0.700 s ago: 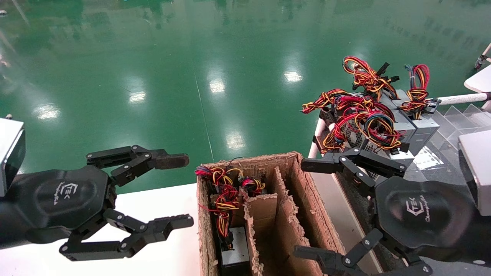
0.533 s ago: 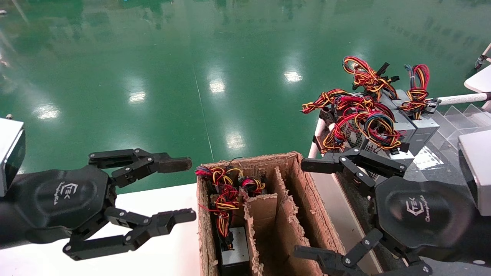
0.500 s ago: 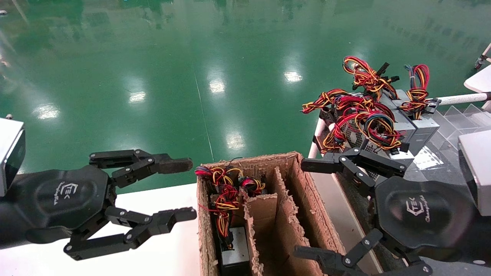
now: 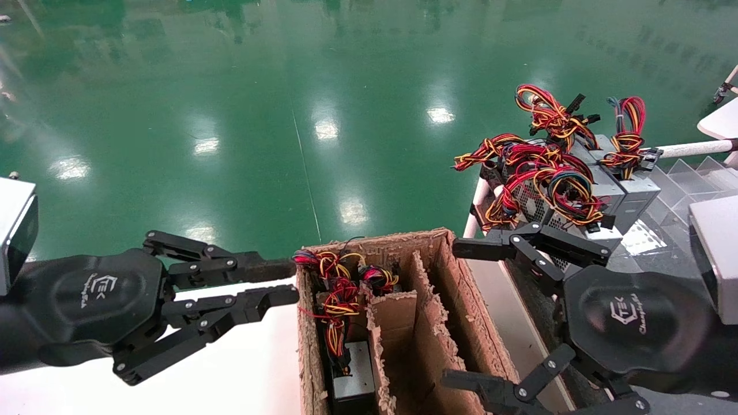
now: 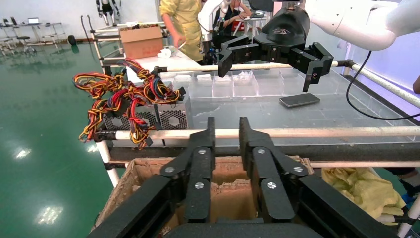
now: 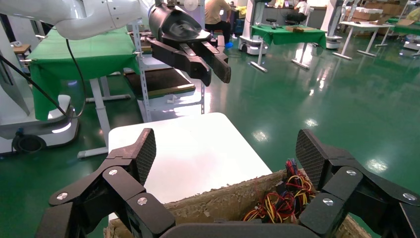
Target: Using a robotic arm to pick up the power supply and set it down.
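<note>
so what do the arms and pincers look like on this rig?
Both match: white tubular arms, glossy black wrist housings with a white logo, silver-grey camera boxes, black two-finger linkage pincers with silver rivets. The left pincer has a worn brownish fingertip pad; the right pincer has cross-hatched black pads.

You have two matching black linkage grippers, left gripper (image 4: 277, 282) and right gripper (image 4: 461, 314), each on a rounded black housing stamped with a white logo and studded with silver screws; grey camera boxes sit at both wrists; white tubular arm (image 5: 366, 22) carries a black cable.
</note>
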Controlling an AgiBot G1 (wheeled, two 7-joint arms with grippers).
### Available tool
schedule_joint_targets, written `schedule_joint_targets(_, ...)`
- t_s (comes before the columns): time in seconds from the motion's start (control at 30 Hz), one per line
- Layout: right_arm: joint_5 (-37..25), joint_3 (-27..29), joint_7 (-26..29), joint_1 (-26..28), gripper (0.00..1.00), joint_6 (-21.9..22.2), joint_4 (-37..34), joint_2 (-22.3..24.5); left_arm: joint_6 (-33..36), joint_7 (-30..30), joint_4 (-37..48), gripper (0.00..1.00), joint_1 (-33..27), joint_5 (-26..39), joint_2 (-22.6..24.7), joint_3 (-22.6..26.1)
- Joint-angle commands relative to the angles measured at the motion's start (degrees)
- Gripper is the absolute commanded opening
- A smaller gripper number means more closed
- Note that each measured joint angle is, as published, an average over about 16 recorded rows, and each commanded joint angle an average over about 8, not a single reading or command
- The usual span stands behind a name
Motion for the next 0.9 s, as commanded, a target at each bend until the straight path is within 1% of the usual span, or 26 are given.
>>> schedule_joint_targets(0.03,0.00,0.00,0.00,0.00,1.00,0.00,0.00,0.00,0.00,0.00,0.00,0.00,0.00,0.00,0.00,0.00)
schedule_joint_targets(0.13,0.00,0.00,0.00,0.00,1.00,0.00,0.00,0.00,0.00,0.00,0.00,0.00,0.00,0.00,0.00,0.00)
schedule_joint_targets(0.17,0.00,0.00,0.00,0.00,1.00,0.00,0.00,0.00,0.00,0.00,0.00,0.06,0.00,0.00,0.00,0.00)
schedule_joint_targets(0.4,0.00,0.00,0.00,0.00,1.00,0.00,0.00,0.00,0.00,0.00,0.00,0.94,0.00,0.00,0.00,0.00)
schedule_joint_targets(0.43,0.00,0.00,0.00,0.00,1.00,0.00,0.00,0.00,0.00,0.00,0.00,1.00,0.00,0.00,0.00,0.00)
schedule_joint_targets(0.9,-0.01,-0.01,0.02,-0.02,1.00,0.02,0.02,0.00,0.00,0.00,0.00,1.00,0.00,0.00,0.00,0.00)
